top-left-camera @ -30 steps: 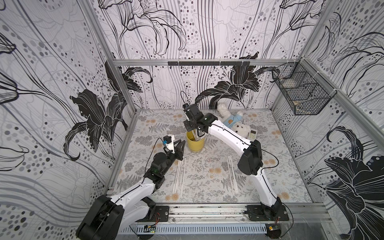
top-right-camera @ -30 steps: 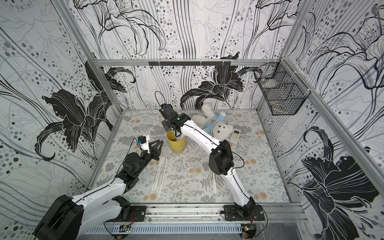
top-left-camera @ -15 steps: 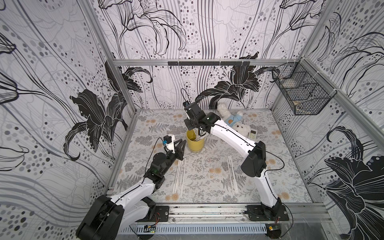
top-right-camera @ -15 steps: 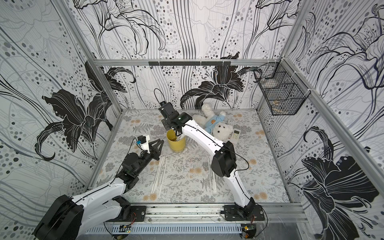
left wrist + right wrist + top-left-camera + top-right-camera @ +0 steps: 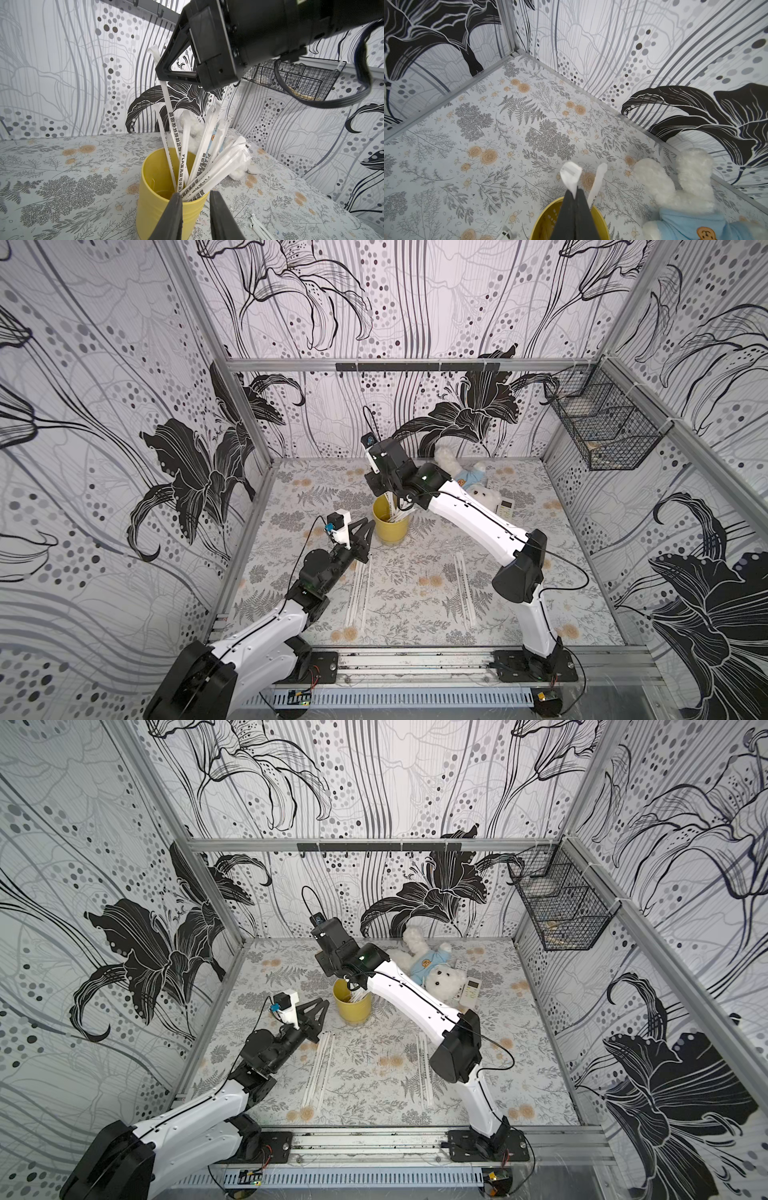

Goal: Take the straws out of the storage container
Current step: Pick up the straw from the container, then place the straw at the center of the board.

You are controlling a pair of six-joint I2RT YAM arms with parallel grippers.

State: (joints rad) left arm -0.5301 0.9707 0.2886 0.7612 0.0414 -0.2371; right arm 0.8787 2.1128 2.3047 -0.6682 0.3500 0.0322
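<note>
Room: black-and-white flower walls (image 5: 124, 364) close in the cell. A wire basket (image 5: 602, 435) hangs high on one wall, out of play.
Tabletop: flat fern-and-rose sheet (image 5: 415, 626). Loose straws (image 5: 359, 593) lie in one group, a second group (image 5: 463, 589) lies well apart, and a teddy (image 5: 432, 969) lies at the back.
Right gripper (image 5: 574, 192): clamped on the held straw (image 5: 170, 112) near its top end, above the cup. The high hold likely lets the whole length slide clear of the rim.
Left gripper (image 5: 195, 193): jaws partly apart and empty, raised well above the table, to the left of the container. They do not touch it.
Storage container (image 5: 390, 526): upright, mid-tabletop, between both grippers.
Straws (image 5: 207, 166): several fan out inside, leaning on the rim, so the task looks partly done.
</note>
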